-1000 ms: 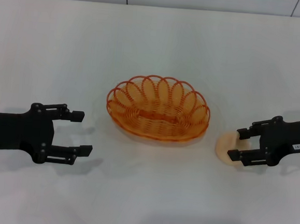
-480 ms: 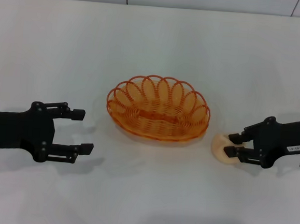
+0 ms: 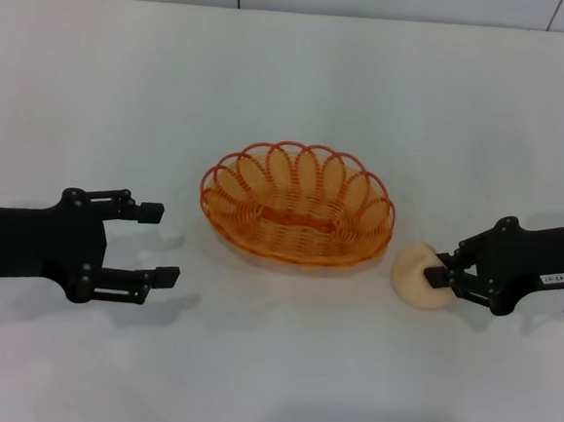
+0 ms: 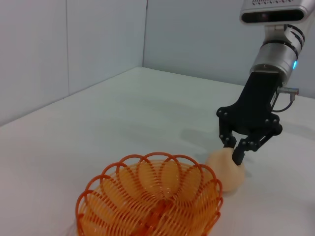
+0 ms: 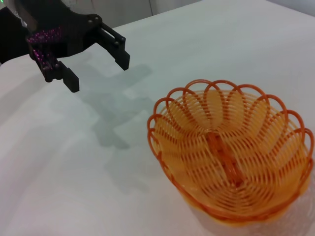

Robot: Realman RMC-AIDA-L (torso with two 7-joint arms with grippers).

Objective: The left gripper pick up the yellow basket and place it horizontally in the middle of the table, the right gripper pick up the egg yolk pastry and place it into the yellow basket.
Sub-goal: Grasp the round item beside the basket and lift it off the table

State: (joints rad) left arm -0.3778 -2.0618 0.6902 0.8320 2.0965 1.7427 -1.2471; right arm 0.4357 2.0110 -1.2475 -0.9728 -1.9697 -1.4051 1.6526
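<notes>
On the left side of the plain white flat table (image 3: 302, 85): black two-fingered left gripper (image 3: 158, 243) on its black arm, fingers spread wide with nothing between them, hovering low and pointing right, well apart from the basket. Same claw seen across the tabletop from the right wrist (image 5: 97, 64), gaping and empty.

At the middle: oval orange-yellow wire basket with looped scalloped rim and woven base (image 3: 298, 204), lying lengthwise left to right, upright on the tabletop, nothing inside (image 5: 232, 150) (image 4: 150, 197).

Just right of the basket's near right end: small round pale beige domed egg yolk pastry (image 3: 418, 275), close beside the rim, contact with the table not clear. Closed onto the pastry's right side: black two-fingered right gripper (image 3: 437, 273), fingers drawn in around it, arm reaching in from the right edge; from the left wrist, fingertips (image 4: 236, 157) pressed on the pastry's top (image 4: 226, 172).
</notes>
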